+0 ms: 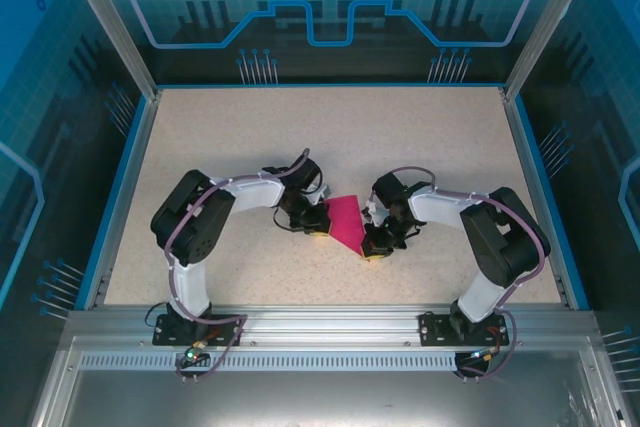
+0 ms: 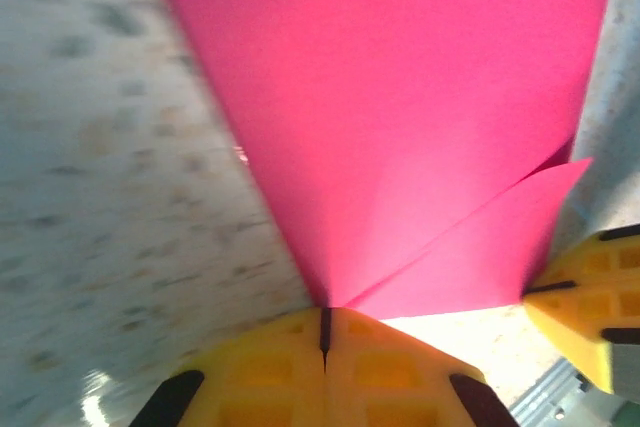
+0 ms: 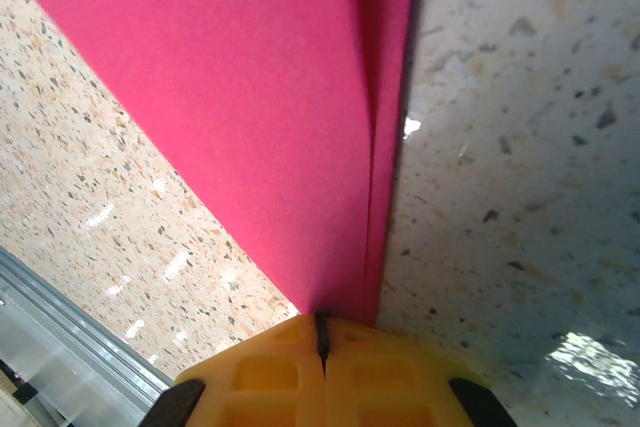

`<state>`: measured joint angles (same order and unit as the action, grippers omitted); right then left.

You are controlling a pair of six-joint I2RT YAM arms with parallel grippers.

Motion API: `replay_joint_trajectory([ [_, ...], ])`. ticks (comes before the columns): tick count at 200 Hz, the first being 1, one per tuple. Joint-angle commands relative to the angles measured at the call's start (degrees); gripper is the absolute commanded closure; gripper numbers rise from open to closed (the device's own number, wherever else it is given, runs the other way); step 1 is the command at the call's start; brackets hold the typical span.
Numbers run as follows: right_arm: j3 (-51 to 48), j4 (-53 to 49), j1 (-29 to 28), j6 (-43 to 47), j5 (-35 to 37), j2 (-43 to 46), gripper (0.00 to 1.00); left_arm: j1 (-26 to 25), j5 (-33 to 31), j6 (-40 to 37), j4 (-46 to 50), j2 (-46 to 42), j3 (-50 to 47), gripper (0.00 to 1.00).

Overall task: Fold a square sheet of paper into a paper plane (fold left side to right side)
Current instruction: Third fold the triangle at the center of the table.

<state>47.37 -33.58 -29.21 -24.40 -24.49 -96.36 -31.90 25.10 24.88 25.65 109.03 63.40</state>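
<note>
The magenta-pink sheet of paper (image 1: pixel 344 221) lies doubled over in the middle of the table between both arms. My left gripper (image 1: pixel 318 230) pinches its left corner, yellow jaws shut on the paper (image 2: pixel 400 117), and the two layers spread apart from the pinch. On the other side my right gripper (image 1: pixel 375 250) is shut on the paper's lower right corner, where the two layers (image 3: pixel 300 117) lie nearly edge to edge. The right gripper's yellow fingertip (image 2: pixel 590 297) shows at the right of the left wrist view.
The speckled beige tabletop (image 1: pixel 330 137) is bounded by blue side rails (image 1: pixel 118 187) and an aluminium rail (image 1: pixel 330 322) at the near edge, close below both grippers. Clear blue enclosure walls stand around the table.
</note>
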Motion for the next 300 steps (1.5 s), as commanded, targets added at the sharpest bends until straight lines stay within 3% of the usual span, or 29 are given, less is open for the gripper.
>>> replay_joint_trajectory([
  [1, -1.41, -3.61, 0.04, 0.25, 8.73, -2.32, 1.0, 1.64, -5.63, -2.0, 5.19, -3.08, -1.36, 0.95],
  [37, -1.73, -1.77, 0.03, -0.98, 7.74, -1.42, 1.0, -3.72, -1.84, -1.05, 2.78, -7.72, 1.58, 0.92],
  [88, -1.24, -1.22, -0.14, -1.46, 7.09, -1.21, 1.0, -9.26, -0.16, 1.38, 0.37, -0.33, 6.4, 0.93],
  [139, -0.84, 0.7, -0.69, -1.78, 4.03, 3.04, 1.0, -9.52, -2.66, 1.28, 0.29, 5.67, 8.29, 0.93],
  [197, 1.53, 4.9, -2.31, -4.95, 0.86, 5.03, 1.0, -9.5, -4.53, 1.23, -0.07, 5.8, 5.16, 0.93],
  [248, 2.71, 5.26, -3.84, -5.67, 2.08, -0.55, 1.0, -9.52, -5.05, 1.04, 0.28, 5.84, 5.32, 0.93],
  [300, -0.15, -0.27, -3.65, -4.18, 5.58, 0.96, 1.0, -9.5, -5.85, 0.79, 0.59, 6.01, 5.28, 0.94],
])
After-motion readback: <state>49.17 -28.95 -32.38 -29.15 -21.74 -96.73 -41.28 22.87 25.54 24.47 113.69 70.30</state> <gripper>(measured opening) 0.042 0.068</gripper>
